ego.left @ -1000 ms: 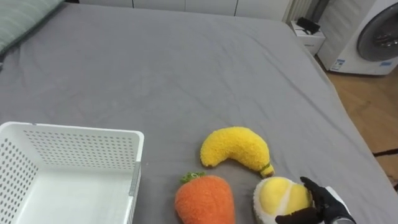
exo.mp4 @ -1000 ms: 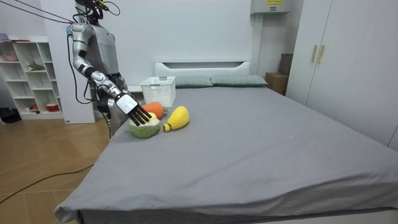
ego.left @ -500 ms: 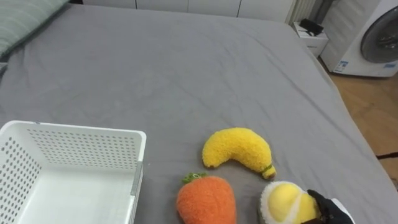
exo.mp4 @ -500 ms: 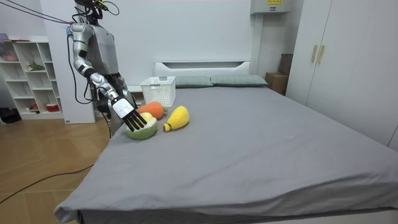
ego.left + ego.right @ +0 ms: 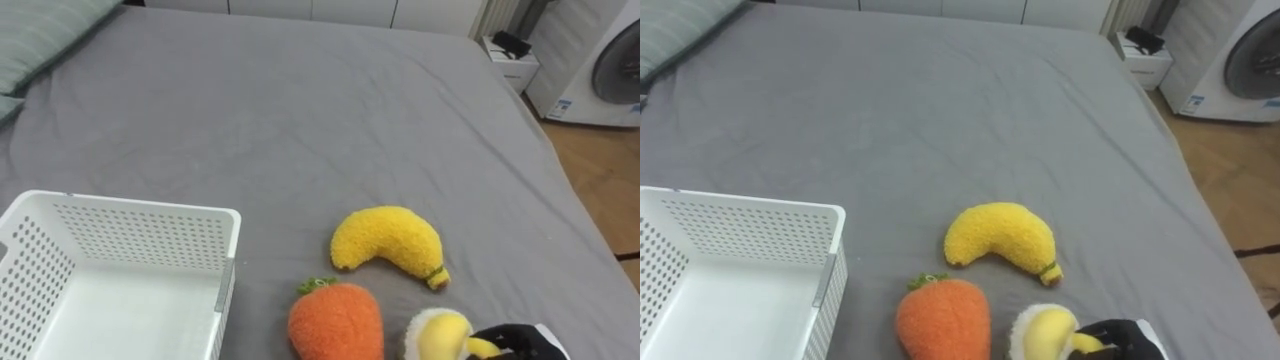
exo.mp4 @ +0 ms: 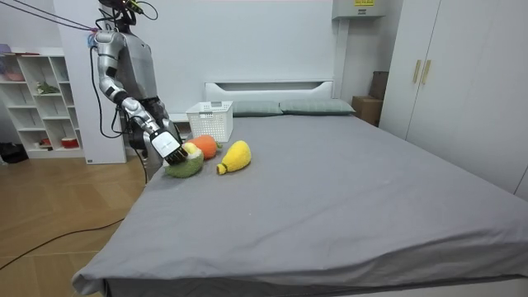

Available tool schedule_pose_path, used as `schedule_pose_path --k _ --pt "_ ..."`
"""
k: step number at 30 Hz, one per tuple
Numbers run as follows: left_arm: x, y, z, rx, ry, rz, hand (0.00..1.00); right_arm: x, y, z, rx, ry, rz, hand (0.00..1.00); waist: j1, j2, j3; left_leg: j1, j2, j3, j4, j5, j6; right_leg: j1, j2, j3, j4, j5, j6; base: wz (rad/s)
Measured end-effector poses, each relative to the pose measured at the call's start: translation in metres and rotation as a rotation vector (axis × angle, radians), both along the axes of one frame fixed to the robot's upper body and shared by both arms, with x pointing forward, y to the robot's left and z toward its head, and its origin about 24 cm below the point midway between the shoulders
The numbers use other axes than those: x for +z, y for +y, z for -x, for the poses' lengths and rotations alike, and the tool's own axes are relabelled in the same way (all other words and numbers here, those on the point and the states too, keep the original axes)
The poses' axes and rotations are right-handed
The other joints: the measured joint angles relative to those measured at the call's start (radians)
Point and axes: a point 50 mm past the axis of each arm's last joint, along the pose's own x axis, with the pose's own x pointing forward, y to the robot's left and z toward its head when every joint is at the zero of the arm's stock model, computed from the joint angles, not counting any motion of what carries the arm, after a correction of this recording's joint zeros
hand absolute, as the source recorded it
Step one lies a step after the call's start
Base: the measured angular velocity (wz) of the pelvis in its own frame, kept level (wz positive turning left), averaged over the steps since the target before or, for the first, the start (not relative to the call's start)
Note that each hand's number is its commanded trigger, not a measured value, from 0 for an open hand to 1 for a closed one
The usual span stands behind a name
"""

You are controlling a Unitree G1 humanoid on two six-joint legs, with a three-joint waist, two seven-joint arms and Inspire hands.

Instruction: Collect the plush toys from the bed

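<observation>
The robot stands at the side of the bed, near its head end, with the right arm reaching down onto the grey cover.

Right hand: the dark fingers are curled over the edge of the round plush fruit toy and grip it. The toy has a yellow centre with a white ring; in the room view its underside is green and it sits tilted in the hand at the bed's near edge.

Plush carrot: lies on the cover just beside the round toy, on the robot's left of it.

Plush banana: lies just beyond the carrot and the round toy, apart from the hand.

White plastic basket: stands on the bed to the robot's left of the carrot, close to it. The part of its inside that shows holds no toy.

A pillow lies at the far left.
</observation>
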Motion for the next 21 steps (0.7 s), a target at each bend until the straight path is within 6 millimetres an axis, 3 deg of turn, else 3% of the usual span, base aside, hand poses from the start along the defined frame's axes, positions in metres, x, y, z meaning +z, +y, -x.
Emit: schedule_pose_path --k 14,21 --pt "0.0 0.0 0.0 0.0 -0.006 -0.004 0.0 0.001 0.003 -0.002 0.016 -0.003 -0.022 1.0 0.001 0.003 0.0015 0.001 0.0 0.0 -0.001 0.0 0.0 0.0 0.0 0.0 0.0 0.0 0.0 0.0" --pt "0.001 0.001 -0.001 0.0 -0.01 -0.011 0.0 0.014 0.004 -0.015 0.051 -0.07 0.012 1.0 -0.002 0.001 0.0022 0.006 0.0 0.003 -0.002 0.0 0.0 -0.002 0.0 0.009 0.001 0.0 0.0 -0.01"
